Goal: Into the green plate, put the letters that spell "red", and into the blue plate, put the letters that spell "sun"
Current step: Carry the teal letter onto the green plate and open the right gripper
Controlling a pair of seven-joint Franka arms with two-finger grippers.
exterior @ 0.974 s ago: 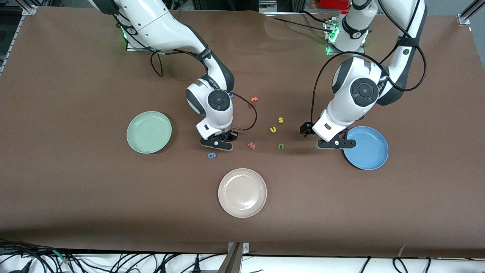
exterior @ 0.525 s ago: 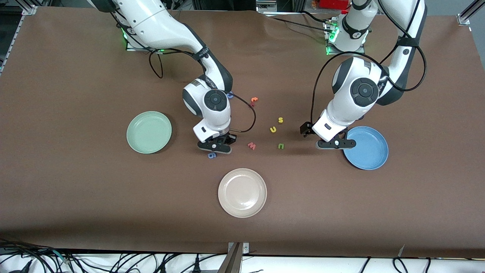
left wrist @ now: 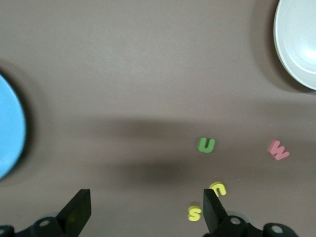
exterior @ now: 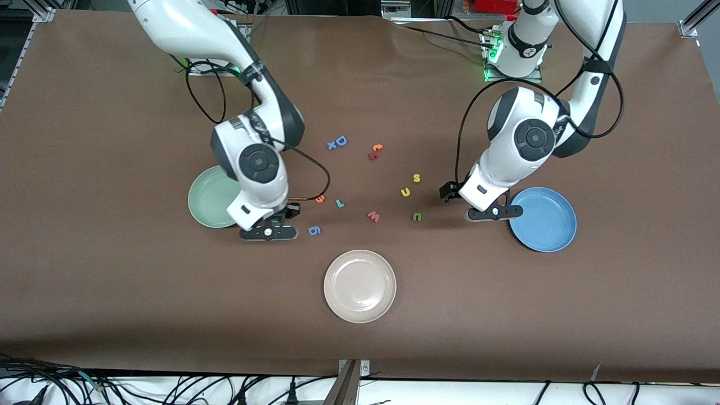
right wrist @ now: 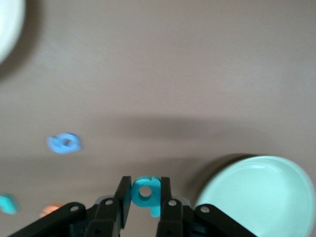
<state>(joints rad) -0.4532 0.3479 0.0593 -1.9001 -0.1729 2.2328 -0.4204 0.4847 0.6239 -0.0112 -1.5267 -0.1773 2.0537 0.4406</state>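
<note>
Jaws: right gripper [right wrist: 144, 197] clamps the teal "d" [right wrist: 146, 192]; left gripper [left wrist: 143, 212] gapes empty
Green plate [right wrist: 256, 197] just beside the right; blue plate [left wrist: 7, 133] beside the left

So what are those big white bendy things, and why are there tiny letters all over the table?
They are two robot arms, each ending in a two-finger pincher called a gripper. The big picture is taken by a camera high above the table, looking toward the robots. The other two come from small cameras on the robots' wrists, looking down past the fingers.

On the brown table lie a green plate, a blue plate and a white plate, plus little foam letters: a yellow s, a yellow u, a green n, an orange e, a teal r and some spares.

The right gripper is shut on the teal d, right beside the green plate. The left gripper is open, holds nothing, and waits above the table next to the blue plate.
</note>
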